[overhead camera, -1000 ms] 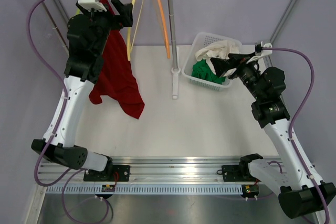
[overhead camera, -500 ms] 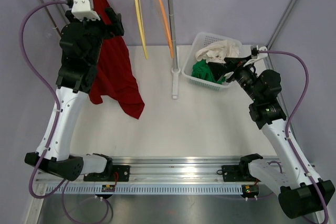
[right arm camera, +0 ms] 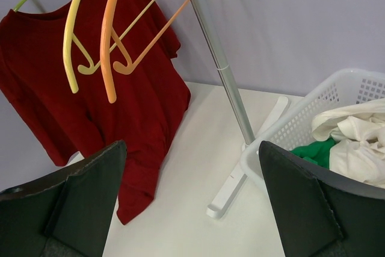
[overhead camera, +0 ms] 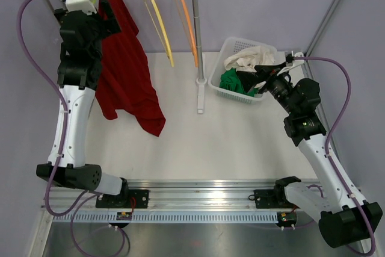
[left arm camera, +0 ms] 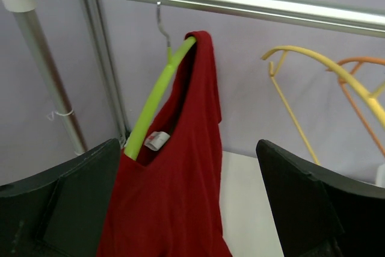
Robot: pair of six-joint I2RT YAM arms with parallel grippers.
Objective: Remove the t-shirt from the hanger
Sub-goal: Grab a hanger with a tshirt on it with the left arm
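The left tool (left arm camera: 187, 200) stands wide open and empty, raised at the far left corner of the tabletop (overhead camera: 228, 142), facing the red t-shirt (overhead camera: 123, 70). The t-shirt hangs on a green hanger (left arm camera: 157, 91) hooked over the rail (left arm camera: 240, 1). The right tool (right arm camera: 192, 203), also wide open and holding nothing, sits beside the white basket (overhead camera: 240, 45) near the far right corner.

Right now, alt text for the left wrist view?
A red t-shirt hangs from a green hanger hooked on a metal rail, one hanger arm bare. The left hand is open, fingers flanking the shirt low; yellow hanger and orange hanger hang empty at right.
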